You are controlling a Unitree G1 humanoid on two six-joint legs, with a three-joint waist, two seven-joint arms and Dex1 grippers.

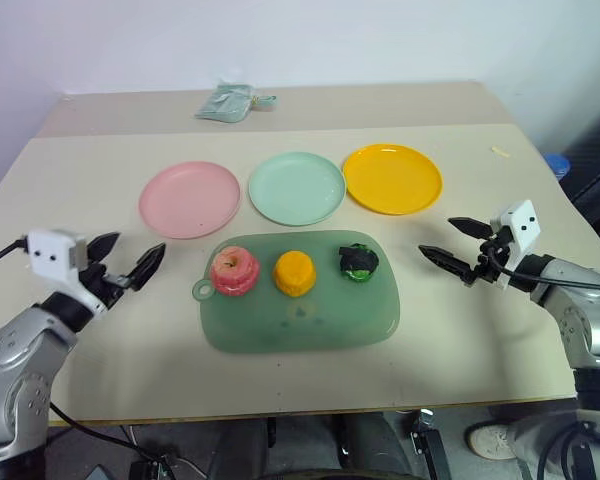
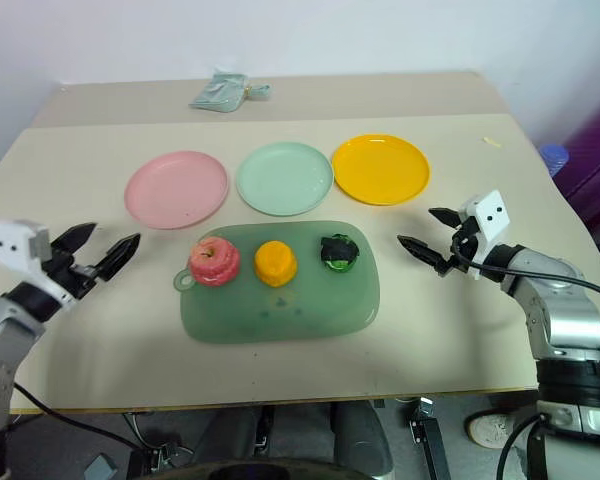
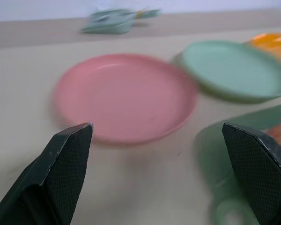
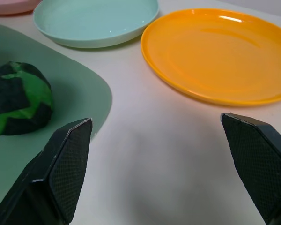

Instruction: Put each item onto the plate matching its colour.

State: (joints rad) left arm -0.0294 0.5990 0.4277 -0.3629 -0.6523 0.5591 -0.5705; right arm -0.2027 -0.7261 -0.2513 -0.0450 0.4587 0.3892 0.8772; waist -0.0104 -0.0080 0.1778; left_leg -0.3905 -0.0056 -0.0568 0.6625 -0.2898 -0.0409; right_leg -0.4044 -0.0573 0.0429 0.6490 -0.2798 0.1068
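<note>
nothing sorted yet: apple (image 1: 234, 270), orange fruit (image 1: 294, 273) and green vegetable (image 1: 359, 263) sit in a row on the green board (image 1: 300, 325), apart from each other. pink plate (image 1: 189, 199), mint plate (image 1: 297, 187) and yellow plate (image 1: 392, 178) lie bare in a row just beyond the board, pink on the left, yellow on the right.

left gripper (image 1: 125, 263) hangs above the table (image 1: 100, 370) left of the board, fingers spread wide, nothing held. right gripper (image 1: 456, 246) hangs right of the board, likewise spread and empty.

step in hand, as i judge it: first pick. the apple is nearest the left gripper and the pink plate lies straight beyond it, so a short carry. best to straddle the apple across its middle, lift clear of the board's low rim before moving, and set down mid-plate.

room: bare table on both sides of the board for approach. plates nearly touch one another, so keep the drop central. a cloth bundle (image 1: 230, 101) at the far edge is well out of the way.
</note>
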